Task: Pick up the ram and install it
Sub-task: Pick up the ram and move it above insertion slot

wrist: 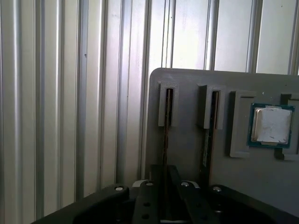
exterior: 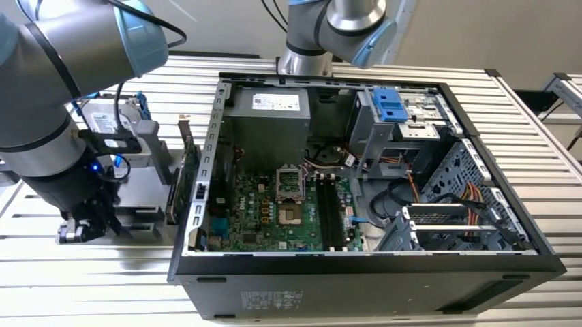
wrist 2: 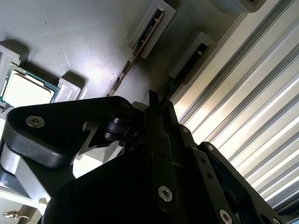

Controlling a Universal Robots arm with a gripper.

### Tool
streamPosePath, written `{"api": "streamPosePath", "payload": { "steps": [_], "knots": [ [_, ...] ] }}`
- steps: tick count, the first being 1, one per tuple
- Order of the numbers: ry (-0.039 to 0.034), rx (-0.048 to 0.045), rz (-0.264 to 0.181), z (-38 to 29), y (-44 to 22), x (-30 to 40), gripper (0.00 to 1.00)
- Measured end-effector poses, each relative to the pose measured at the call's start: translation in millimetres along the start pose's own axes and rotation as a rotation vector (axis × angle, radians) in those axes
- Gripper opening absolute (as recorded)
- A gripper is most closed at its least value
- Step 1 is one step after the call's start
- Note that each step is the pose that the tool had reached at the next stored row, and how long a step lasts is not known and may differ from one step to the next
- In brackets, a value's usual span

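Observation:
The ram (wrist: 166, 130) is a thin dark strip standing on edge in a slot of a grey holder (wrist: 187, 88). My gripper (wrist: 164, 175) is down over it, its black fingers (wrist: 149, 186) close on either side of the strip. In the second wrist view the same ram (wrist 2: 174, 83) runs into the narrow gap of my gripper (wrist 2: 161, 108). In the exterior view my gripper (exterior: 86, 228) is low over the holder (exterior: 136, 204), at the view's left of the open computer case (exterior: 364, 266). The black memory slots (exterior: 329, 211) lie on the motherboard inside.
A second dark strip (wrist: 208, 135) stands in the neighbouring slot, and a square silver chip (wrist: 271, 125) sits beside it. A green card with a metal bracket (exterior: 187, 177) stands between holder and case. Ribbed metal tabletop (exterior: 91, 286) surrounds everything. Another arm's base (exterior: 304, 54) rises behind the case.

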State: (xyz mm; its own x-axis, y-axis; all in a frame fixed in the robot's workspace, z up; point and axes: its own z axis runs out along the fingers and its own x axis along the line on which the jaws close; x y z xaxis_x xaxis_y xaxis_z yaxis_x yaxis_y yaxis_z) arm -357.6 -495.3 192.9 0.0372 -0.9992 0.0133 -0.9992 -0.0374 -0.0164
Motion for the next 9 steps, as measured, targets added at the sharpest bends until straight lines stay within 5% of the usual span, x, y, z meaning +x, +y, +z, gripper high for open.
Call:
{"api": "streamPosePath", "payload": {
  "steps": [9],
  "knots": [
    [0.0000, 0.0000, 0.000, 0.3, 0.0, 0.0, 0.00]
  ]
}}
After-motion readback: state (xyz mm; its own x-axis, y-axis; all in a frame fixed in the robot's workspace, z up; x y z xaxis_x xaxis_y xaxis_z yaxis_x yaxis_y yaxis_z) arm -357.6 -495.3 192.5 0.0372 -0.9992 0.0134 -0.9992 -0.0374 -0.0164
